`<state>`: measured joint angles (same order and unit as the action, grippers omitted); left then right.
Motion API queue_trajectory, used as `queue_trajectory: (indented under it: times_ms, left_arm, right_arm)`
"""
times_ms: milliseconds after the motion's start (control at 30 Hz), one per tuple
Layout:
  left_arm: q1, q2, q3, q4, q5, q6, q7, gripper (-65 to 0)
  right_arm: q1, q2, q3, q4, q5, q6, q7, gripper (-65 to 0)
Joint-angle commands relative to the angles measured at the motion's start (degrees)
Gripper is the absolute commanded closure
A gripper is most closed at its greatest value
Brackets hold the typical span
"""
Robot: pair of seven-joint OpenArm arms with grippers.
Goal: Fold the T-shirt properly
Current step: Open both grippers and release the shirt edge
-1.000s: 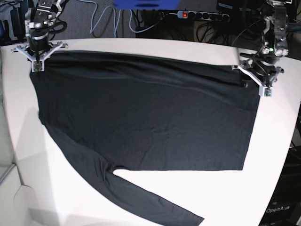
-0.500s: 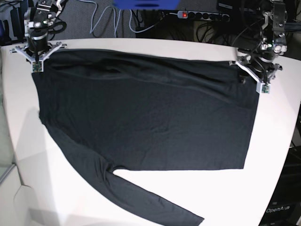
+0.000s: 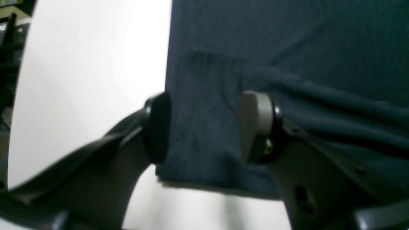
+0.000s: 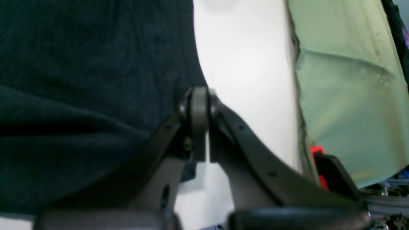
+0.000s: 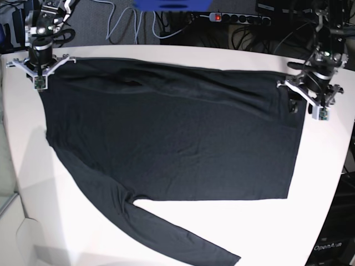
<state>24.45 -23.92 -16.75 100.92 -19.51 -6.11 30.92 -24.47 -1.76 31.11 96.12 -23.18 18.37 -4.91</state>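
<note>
The black T-shirt [image 5: 166,138] lies spread on the white table [image 5: 327,166], one long sleeve [image 5: 183,238] trailing toward the front edge. Above its far left corner my right gripper [image 5: 41,67] is shut, clear of the cloth. In the right wrist view the pads [image 4: 199,124] press together above the T-shirt [image 4: 80,64] edge. Over the far right corner my left gripper [image 5: 299,100] is open. In the left wrist view the gripper [image 3: 206,127] straddles the T-shirt [image 3: 287,48] corner, which lies flat below the pads.
A power strip [image 5: 238,18] and cables lie behind the table's far edge. A pale green sheet [image 4: 345,95] lies past the table edge in the right wrist view. Bare white table runs along the right side and the front left.
My left gripper has shifted slightly outward to the right, staying open. My right gripper has moved a little left and up.
</note>
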Motion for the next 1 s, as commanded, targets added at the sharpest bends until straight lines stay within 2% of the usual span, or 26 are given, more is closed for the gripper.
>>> queue_trajectory:
  times_ms: [0,133,300,367,433,567,700,767,967]
  left_arm:
    - [0.48,-0.82,-0.35,1.36,0.03,0.00,-1.16,-33.2]
    - [2.76,-1.35,-0.17,1.54,0.47,-0.09,-1.69,-33.2]
    - [4.70,-1.88,-0.26,1.54,0.47,-0.62,-1.77,-33.3]
    - [5.84,-2.06,-0.43,1.54,0.47,-3.96,-1.77,-33.3]
    - [6.89,-1.26,-2.37,1.45,0.30,-6.42,-1.77,-33.3]
    - [8.39,5.33,-11.25,0.92,0.47,-11.61,-1.69,-34.1]
    - [8.12,11.22,-21.09,0.75,0.56,-20.48,-1.16,-42.2]
    - [7.95,12.98,-24.17,-0.48,0.56,-24.18,-1.16,-42.8]
    - [3.29,16.49,-29.71,-9.80,0.56,-29.98,-1.42,-42.8]
  right_arm:
    - [-0.01,0.48,0.32,1.42,0.19,-0.13,1.26,0.0]
    - [0.60,-0.75,4.01,1.77,0.19,-0.13,2.23,0.0]
    - [0.07,-2.24,8.14,1.33,0.19,-0.04,9.08,-0.1]
    - [-0.54,-3.21,9.99,1.33,0.19,0.13,10.40,-0.1]
    - [-0.63,-3.82,11.39,1.33,0.19,2.42,11.19,-0.1]
    - [-0.01,-6.20,15.08,1.33,0.19,8.05,11.54,-0.1]
    - [0.60,-6.81,16.58,0.81,0.19,10.16,11.54,-0.1]
    - [0.60,-6.81,16.58,0.02,0.19,10.86,11.46,-0.1]
    - [0.25,-6.81,16.58,-1.65,0.19,10.86,11.46,-0.1]
